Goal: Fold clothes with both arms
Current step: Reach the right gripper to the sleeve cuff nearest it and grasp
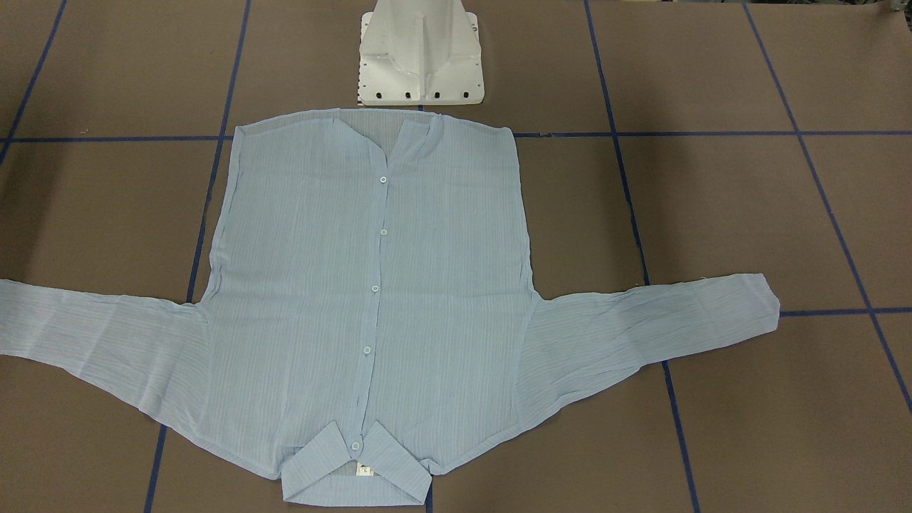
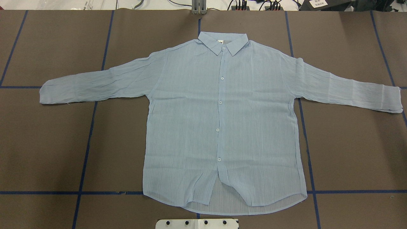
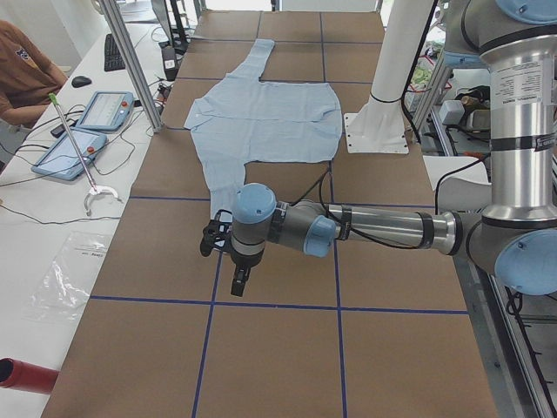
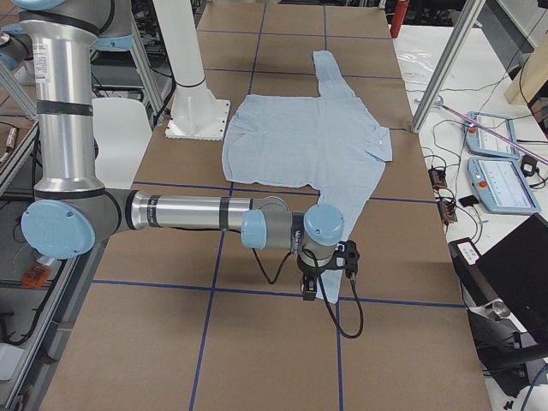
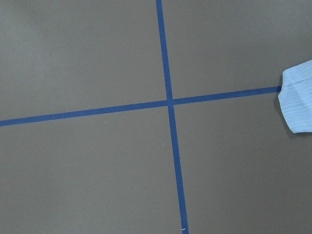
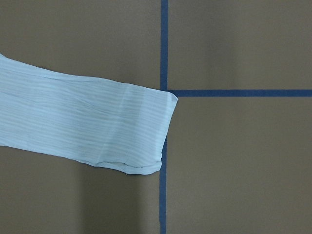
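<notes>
Your worktop (image 2: 47,143) is covered in brown sheeting marked into large squares by blue tape lines (image 2: 92,127). The white pedestal (image 1: 420,57) stands at the robot's edge.

The shirt (image 2: 190,127) lies flat in the middle, front side up. Its hem is just beside the pedestal and its collar (image 2: 222,43) is at the far edge from the robot. You can count 5 white buttons (image 2: 219,102) done up down the front. Below the lowest one, the 2 front panels part and show the back layer. Both sleeves are spread outward, the left sleeve (image 2: 95,84) to the robot's left and the right sleeve (image 2: 343,89) to its right.

The left arm (image 3: 383,231) reaches low over the worktop, and the left pincer (image 3: 237,270) points down near the end of the left sleeve. From this side view alone you cannot tell whether its jaws are apart or together. Its wrist camera shows 2 tape lines crossing and only the tip of a cuff (image 5: 298,97) at the frame's right edge.

The right arm (image 4: 188,212) is stretched out the same way on the opposite side. The right pincer (image 4: 312,278) hangs near the right sleeve's end, and its jaw state cannot be told either. Its wrist camera looks straight down on the right cuff (image 6: 141,131), which lies flat with its end over a tape line.
</notes>
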{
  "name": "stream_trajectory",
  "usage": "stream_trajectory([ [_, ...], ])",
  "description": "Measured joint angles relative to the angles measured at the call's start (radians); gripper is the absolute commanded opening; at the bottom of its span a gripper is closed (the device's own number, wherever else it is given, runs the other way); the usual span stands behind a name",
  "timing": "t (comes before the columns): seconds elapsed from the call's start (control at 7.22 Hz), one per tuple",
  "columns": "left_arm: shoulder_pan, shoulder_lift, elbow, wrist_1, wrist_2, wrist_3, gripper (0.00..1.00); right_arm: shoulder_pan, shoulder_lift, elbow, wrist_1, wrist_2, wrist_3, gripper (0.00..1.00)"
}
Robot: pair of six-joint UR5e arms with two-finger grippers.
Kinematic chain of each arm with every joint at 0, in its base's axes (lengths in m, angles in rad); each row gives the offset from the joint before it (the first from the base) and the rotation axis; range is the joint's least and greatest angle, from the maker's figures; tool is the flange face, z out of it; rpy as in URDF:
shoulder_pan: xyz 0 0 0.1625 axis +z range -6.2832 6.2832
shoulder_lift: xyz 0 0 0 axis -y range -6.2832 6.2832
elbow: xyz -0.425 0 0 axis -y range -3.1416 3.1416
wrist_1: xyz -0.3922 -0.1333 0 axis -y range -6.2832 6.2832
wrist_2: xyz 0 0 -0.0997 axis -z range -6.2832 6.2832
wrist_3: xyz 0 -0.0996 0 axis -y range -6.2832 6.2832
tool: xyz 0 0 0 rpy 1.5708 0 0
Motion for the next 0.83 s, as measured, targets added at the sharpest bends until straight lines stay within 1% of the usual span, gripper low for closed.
stream_trajectory([
  [0.14, 0.004, -0.006, 0.029, -0.053, -0.008, -0.002, 1.0, -0.013, 0.004, -0.06, 0.103, 0.001, 0.005, 1.0],
  [0.28, 0.007, -0.016, 0.052, -0.098, -0.017, -0.003, 1.0, -0.033, 0.009, -0.132, 0.236, 0.0, 0.022, 1.0],
  [0.42, 0.008, -0.031, 0.062, -0.124, -0.026, -0.004, 1.0, -0.057, 0.012, -0.19, 0.357, -0.004, 0.067, 1.0],
  [0.55, 0.01, -0.039, 0.067, -0.135, -0.039, -0.004, 1.0, -0.087, 0.014, -0.233, 0.449, -0.014, 0.121, 1.0],
  [0.69, 0.012, -0.042, 0.069, -0.139, -0.049, -0.002, 1.0, -0.121, 0.017, -0.27, 0.513, -0.028, 0.153, 1.0],
  [0.83, 0.014, -0.044, 0.07, -0.141, -0.054, -0.001, 0.99, -0.153, 0.024, -0.296, 0.546, -0.036, 0.166, 1.0],
])
